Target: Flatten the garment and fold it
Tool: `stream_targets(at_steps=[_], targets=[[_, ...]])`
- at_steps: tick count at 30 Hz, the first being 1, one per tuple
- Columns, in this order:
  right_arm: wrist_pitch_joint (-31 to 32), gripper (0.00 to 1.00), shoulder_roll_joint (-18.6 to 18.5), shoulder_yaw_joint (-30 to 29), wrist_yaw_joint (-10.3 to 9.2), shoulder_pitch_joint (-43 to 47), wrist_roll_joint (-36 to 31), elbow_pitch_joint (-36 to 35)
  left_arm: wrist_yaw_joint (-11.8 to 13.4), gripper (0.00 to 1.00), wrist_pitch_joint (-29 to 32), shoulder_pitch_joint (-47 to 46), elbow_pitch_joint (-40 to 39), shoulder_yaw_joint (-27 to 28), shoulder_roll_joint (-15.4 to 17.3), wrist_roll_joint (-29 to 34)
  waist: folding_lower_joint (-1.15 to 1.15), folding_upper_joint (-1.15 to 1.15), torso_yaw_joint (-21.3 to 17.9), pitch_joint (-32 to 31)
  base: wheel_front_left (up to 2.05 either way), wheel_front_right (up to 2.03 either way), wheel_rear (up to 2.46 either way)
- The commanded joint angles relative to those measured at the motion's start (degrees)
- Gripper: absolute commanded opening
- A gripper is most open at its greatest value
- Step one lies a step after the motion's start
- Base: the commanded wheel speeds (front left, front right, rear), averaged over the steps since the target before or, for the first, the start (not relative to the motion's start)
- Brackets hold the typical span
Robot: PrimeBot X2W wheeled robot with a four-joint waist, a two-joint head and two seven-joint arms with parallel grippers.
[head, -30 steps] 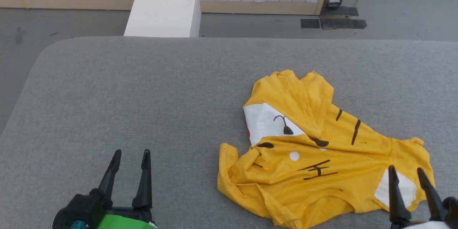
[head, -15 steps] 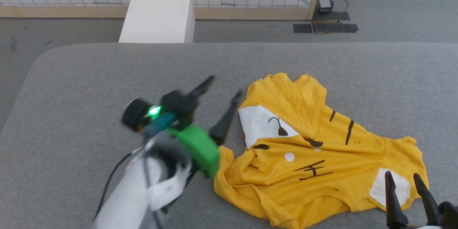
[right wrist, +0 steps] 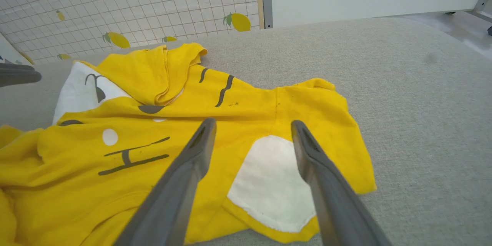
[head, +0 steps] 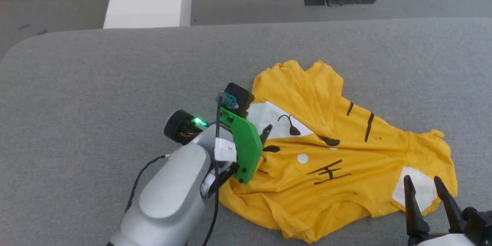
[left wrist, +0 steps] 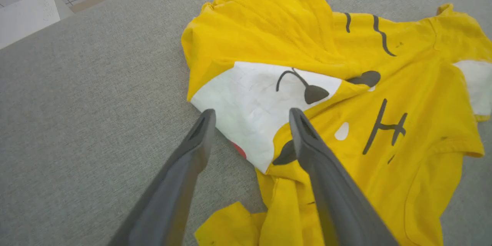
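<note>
Head view: the garment lies crumpled on the right half of the grey padded surface, its long axis running from far left to near right. The left gripper hangs over its left edge, and the right gripper stands at its near right corner. Left wrist view: fingers spread and empty, straddling the edge of the white face patch, with cloth ahead. Right wrist view: jaws likewise wide and empty, a white corner patch between and just beyond the tips. The left arm seems better placed to open the folded-over flap.

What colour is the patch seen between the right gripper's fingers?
White patch on the garment; the right wrist view shows it best.
</note>
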Motion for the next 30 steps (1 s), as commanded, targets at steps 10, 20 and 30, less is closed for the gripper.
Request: stream_targets(at_steps=[10,20,30], targets=[[-1.27,1.0,0.05,0.38,-0.1,-2.37,0.18,-0.22,0.86,1.0,-3.08,-3.05,10.39,0.78,-0.52,-0.47,0.0,0.0,-4.95,5.78,0.0,0.0,0.0],[-1.75,1.0,0.05,-0.55,-0.1,-2.53,0.44,0.12,-1.08,0.0,-6.82,-5.49,14.24,-0.07,0.75,-1.95,0.0,0.0,-4.77,5.65,0.0,0.0,0.0],[-1.84,1.0,0.05,0.16,-0.1,-3.04,0.25,-0.57,2.58,0.0,-10.9,-14.39,11.48,8.18,11.11,-1.73,0.0,0.0,-6.49,8.74,0.0,0.0,0.0]])
